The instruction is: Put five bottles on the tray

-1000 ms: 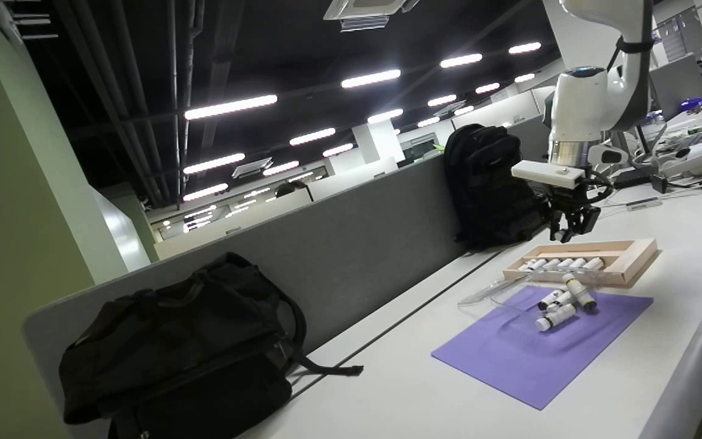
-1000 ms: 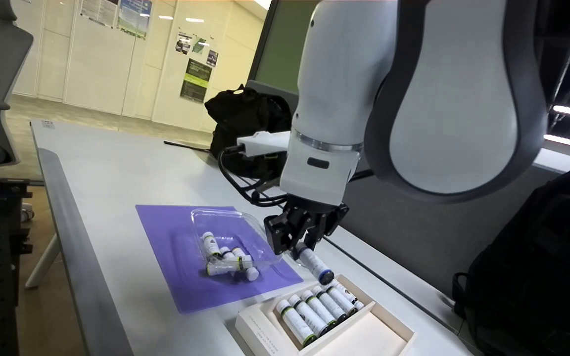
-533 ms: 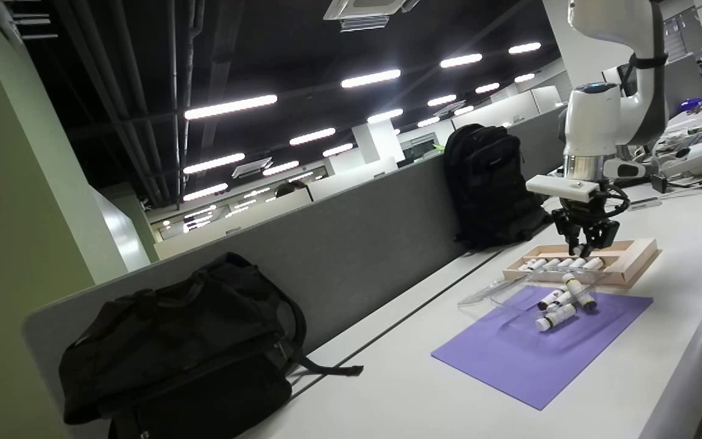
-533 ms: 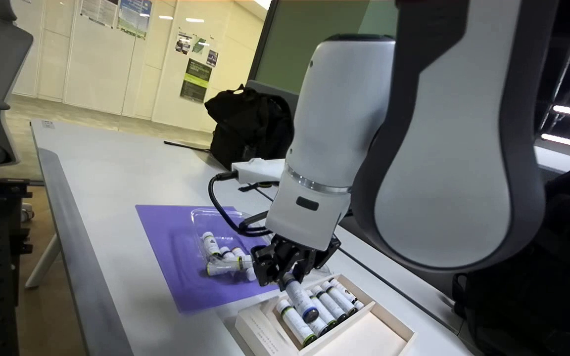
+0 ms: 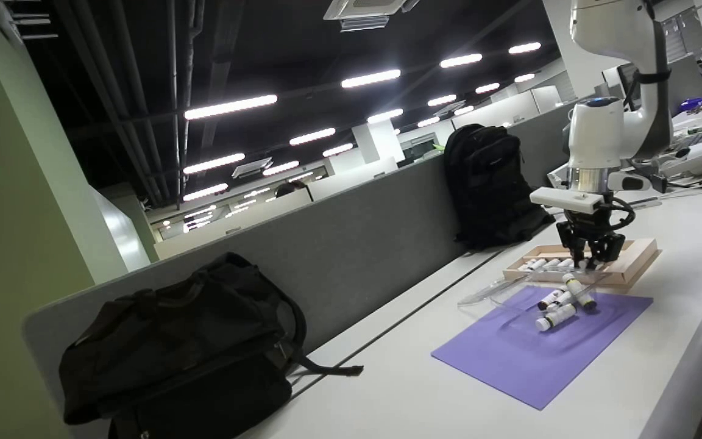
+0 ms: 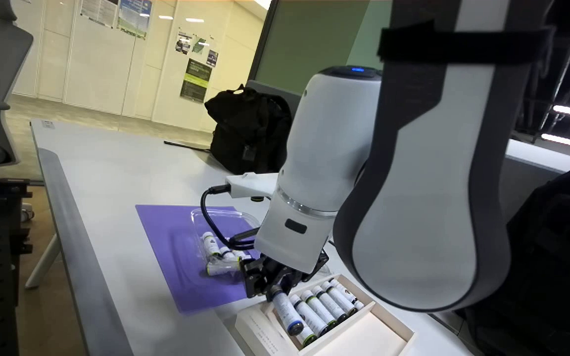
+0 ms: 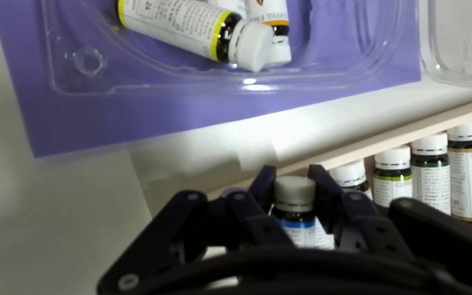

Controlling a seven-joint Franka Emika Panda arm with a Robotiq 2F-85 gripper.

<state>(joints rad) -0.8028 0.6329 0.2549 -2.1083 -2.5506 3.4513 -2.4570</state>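
Note:
My gripper (image 6: 274, 290) is shut on the cap end of a whitish bottle with a blue band (image 6: 286, 312). In the wrist view the gripper's fingers (image 7: 292, 174) press on both sides of its white cap. The bottle hangs tilted, low over one end of the light-wood tray (image 6: 384, 336), above a green-banded bottle. Several bottles (image 6: 320, 306) lie side by side in one tray compartment; they also show in the wrist view (image 7: 468, 176). The other compartment holds no bottle. More bottles (image 5: 579, 292) lie in a clear plastic container. The gripper partly hides the tray in an exterior view (image 5: 634, 259).
The clear container (image 6: 196, 225) stands on a purple mat (image 6: 166, 257) beside the tray. A clear lid (image 7: 461, 49) lies near the tray. A grey partition (image 5: 375, 244) with black backpacks (image 5: 491, 189) runs along the table's side.
My gripper has come down with the blue-banded bottle and moved along the tray towards the end with the green-banded bottle. The other bottles have not moved.

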